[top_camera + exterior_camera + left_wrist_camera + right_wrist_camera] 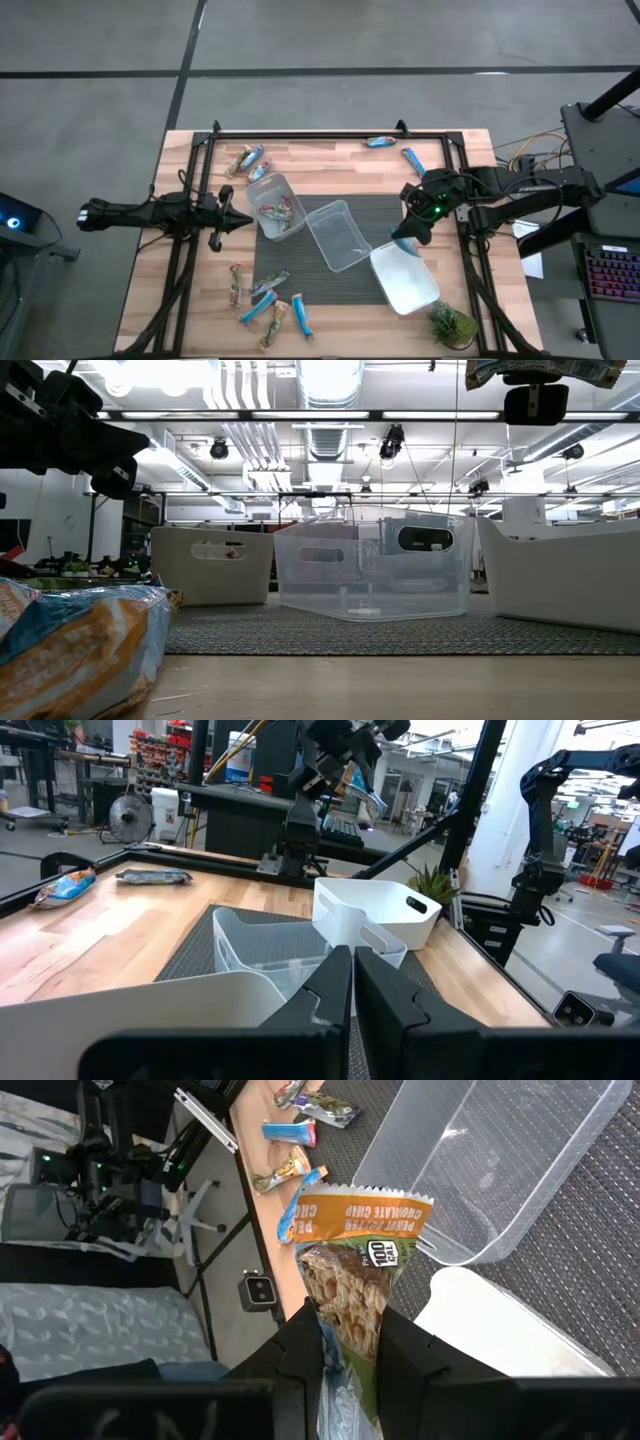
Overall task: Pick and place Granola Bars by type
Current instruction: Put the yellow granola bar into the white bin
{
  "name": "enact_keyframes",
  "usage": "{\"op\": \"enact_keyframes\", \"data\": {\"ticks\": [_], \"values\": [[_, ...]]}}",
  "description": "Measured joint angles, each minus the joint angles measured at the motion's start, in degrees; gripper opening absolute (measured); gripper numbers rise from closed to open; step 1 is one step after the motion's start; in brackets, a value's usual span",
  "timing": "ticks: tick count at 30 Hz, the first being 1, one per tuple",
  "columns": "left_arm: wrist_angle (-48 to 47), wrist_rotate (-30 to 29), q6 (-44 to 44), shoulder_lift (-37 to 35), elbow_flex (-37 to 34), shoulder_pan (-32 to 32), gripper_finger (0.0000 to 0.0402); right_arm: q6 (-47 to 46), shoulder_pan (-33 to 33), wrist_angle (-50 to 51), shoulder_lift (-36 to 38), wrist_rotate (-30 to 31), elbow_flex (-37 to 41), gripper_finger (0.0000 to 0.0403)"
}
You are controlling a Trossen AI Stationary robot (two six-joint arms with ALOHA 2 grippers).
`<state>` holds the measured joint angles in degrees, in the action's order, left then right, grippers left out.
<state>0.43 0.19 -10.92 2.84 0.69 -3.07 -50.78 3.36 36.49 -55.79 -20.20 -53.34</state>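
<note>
Right end effector (pixel 405 238) is seen in the high view at the four o'clock side of the worktop (pixel 330 160), above the rim of the white tub (pixel 405 280), its fingers clamped on a granola bar (pixel 404 243). At nine o'clock the left end effector (pixel 238 221) is held with its fingers together, just beside the tub holding bars (pixel 275 207). A clear tub (pixel 340 235) is set between the two others on the dark mat (pixel 375 205). Loose bars (pixel 268 300) are scattered at seven o'clock, more (pixel 247 160) at eleven o'clock, and two (pixel 395 148) at one o'clock. A small plant (pixel 452 324) stands at five o'clock.

In the low view the held bar (pixel 540 372) is seen at one o'clock, high above the tubs, and the clear tub (pixel 375 565) is centred. A bar (pixel 80 650) lies close at seven o'clock.

In the left wrist view the left end effector (pixel 353 982) is shown with its fingers pressed together, nothing between them, with the white tub (pixel 375 915) beyond.

In the right wrist view the right end effector (pixel 350 1342) is shown gripping an orange-topped granola bar (pixel 360 1260) over the white tub (pixel 500 1330), with the clear tub (pixel 490 1160) beside it.
</note>
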Motion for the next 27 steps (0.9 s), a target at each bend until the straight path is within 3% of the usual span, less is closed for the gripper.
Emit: {"op": "enact_keyframes", "data": {"ticks": [14, 27], "values": [[0.0, 0.0, 0.0, 0.0, 0.0, 0.0, 0.0, 1.1, 0.0, -5.3, 0.0, -5.7, 0.0, 0.0059], [0.0, 0.0, 0.0, 0.0, 0.0, 0.0, 0.0, 1.3, 0.0, -10.5, 0.0, -5.8, 0.0, 0.0059]]}}
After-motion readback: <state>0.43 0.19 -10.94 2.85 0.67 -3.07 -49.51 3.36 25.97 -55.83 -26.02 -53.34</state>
